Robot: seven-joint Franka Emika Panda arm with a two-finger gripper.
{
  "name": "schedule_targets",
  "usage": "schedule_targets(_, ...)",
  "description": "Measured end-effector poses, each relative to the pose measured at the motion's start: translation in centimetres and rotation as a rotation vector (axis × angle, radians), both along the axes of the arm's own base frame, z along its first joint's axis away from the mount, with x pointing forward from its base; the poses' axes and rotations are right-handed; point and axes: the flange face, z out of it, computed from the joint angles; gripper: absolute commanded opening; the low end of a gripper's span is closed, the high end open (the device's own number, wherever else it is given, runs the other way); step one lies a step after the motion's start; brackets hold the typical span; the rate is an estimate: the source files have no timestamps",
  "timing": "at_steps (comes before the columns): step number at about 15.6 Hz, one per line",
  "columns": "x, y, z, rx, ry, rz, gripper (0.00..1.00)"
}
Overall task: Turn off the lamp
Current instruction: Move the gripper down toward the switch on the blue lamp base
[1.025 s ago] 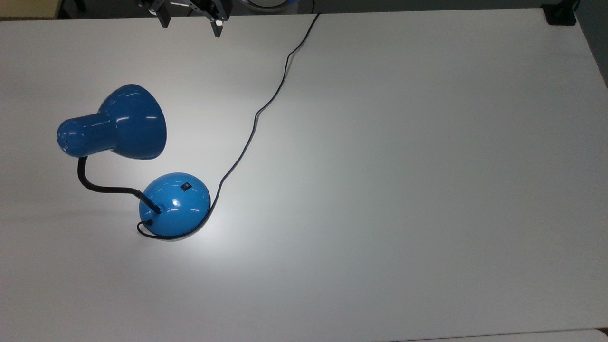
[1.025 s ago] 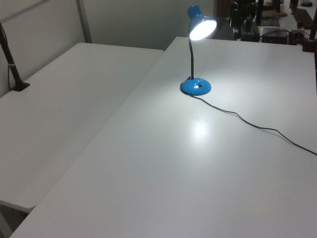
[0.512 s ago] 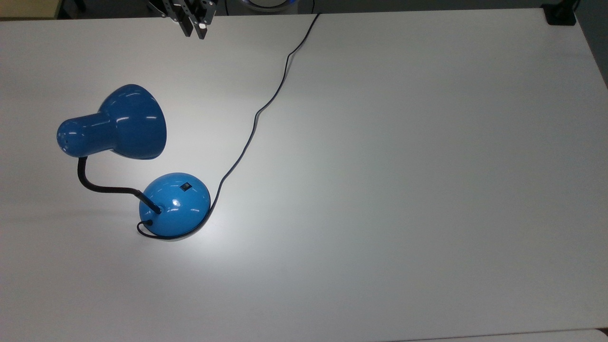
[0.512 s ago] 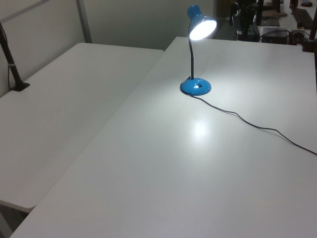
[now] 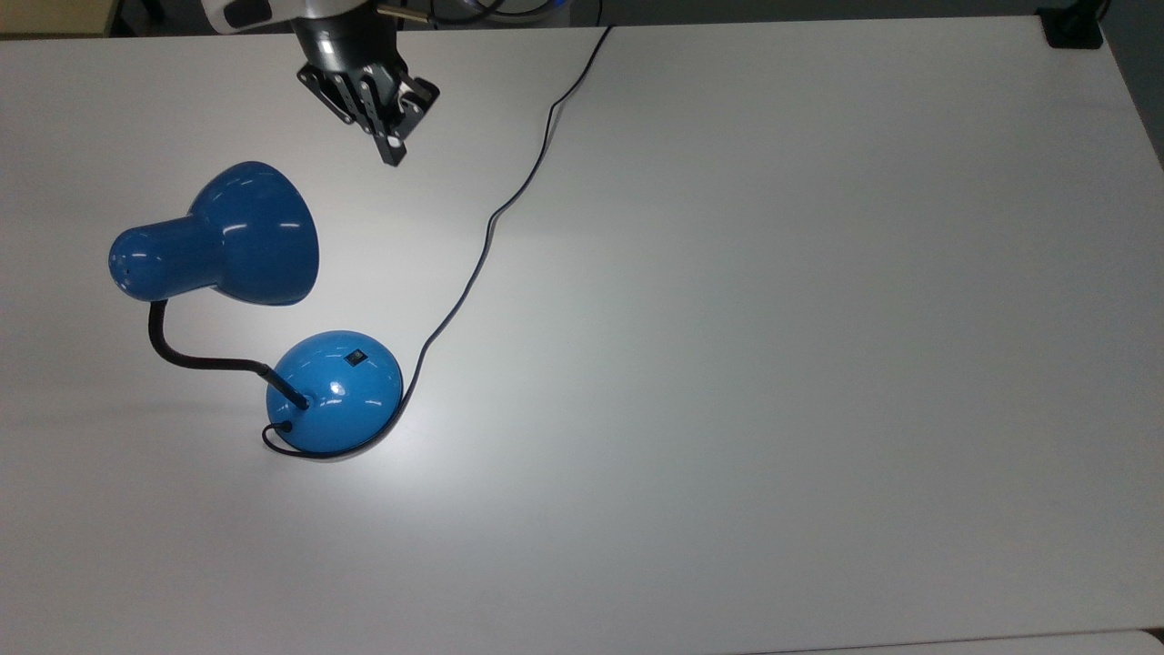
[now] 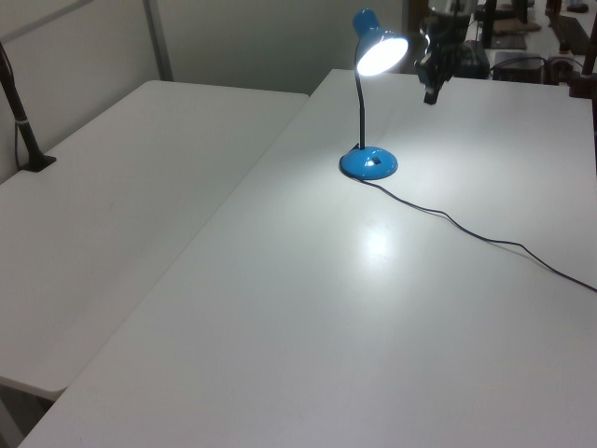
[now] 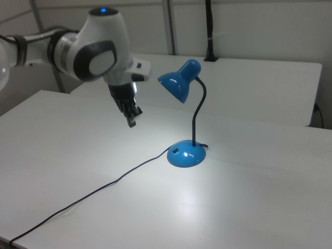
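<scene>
- My gripper (image 5: 393, 155) has come out over the white table (image 5: 773, 318) since a second ago, when only its tips showed at the top view's upper edge; it now hangs in the air, well apart from the lamp.
- A second ago my fingers were spread wide; half a second ago they had drawn close, and now they are pressed together, holding nothing.
- The lamp (image 5: 334, 391) has not moved. It stands on the table toward the top view's left, and its light is on.
- Its domed blue base carries a small black switch (image 5: 356, 357) on the side facing my gripper.
- The black cord (image 5: 491, 223) leaves the base, curls round its rim and runs across the table to the top view's upper edge.
- The left view shows the glowing mouth of the shade (image 6: 382, 54), with my gripper (image 6: 430, 95) just to the left view's right of it.
- The right view shows my white and grey arm (image 7: 88, 49) reaching in from the right view's left, my gripper (image 7: 132, 122) pointing down, level with the shade and apart from it.
- A second white table (image 6: 121, 196) stands beside mine in the left view.
</scene>
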Motion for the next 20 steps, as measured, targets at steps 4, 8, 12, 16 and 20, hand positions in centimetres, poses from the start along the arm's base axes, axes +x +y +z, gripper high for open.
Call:
schedule_targets(4,-0.2,2.0,-5.3,-0.078,-0.064,-0.04,0.0)
schedule_targets(8,-0.7,3.6,-9.3,-0.172,-0.102,-0.076,0.0)
schedule_targets(12,0.5,3.6,-12.8,-0.249,-0.15,-0.121,0.0)
schedule_targets(16,2.1,3.2,-15.4,-0.271,-0.169,-0.171,0.0)
schedule_targets(20,4.5,2.6,-15.9,-0.272,-0.183,-0.198,0.0)
